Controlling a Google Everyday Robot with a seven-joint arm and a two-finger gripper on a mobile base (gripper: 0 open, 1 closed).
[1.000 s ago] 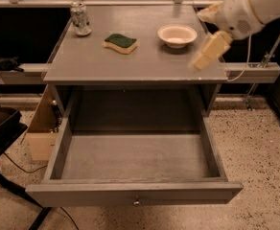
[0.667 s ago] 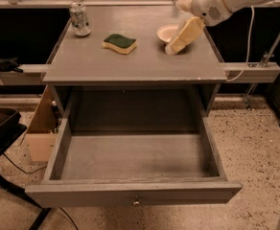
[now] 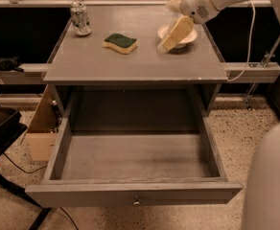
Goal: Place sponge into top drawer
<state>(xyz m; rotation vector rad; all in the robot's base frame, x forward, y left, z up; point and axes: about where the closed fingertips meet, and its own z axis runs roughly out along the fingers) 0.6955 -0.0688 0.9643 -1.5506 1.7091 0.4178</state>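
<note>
The sponge [image 3: 121, 42], yellow with a dark green top, lies on the grey table top [image 3: 130, 63], left of centre. The top drawer [image 3: 133, 194] is pulled wide open below the table, with its small metal knob at the front and nothing inside. My gripper [image 3: 166, 45] hangs from the white arm at the upper right. It is above the table in front of the cream bowl [image 3: 188, 36], a short way right of the sponge and apart from it. It holds nothing that I can see.
A metal can [image 3: 80, 18] stands at the table's back left corner. A cardboard box [image 3: 40, 128] sits on the floor left of the drawer, with a dark chair [image 3: 1, 133] beside it. A white robot part [image 3: 269, 181] fills the lower right.
The arm has swung left along the table, from near the right edge to in front of the bowl, closer to the sponge. The sponge, the bowl and the drawer have not moved.
</note>
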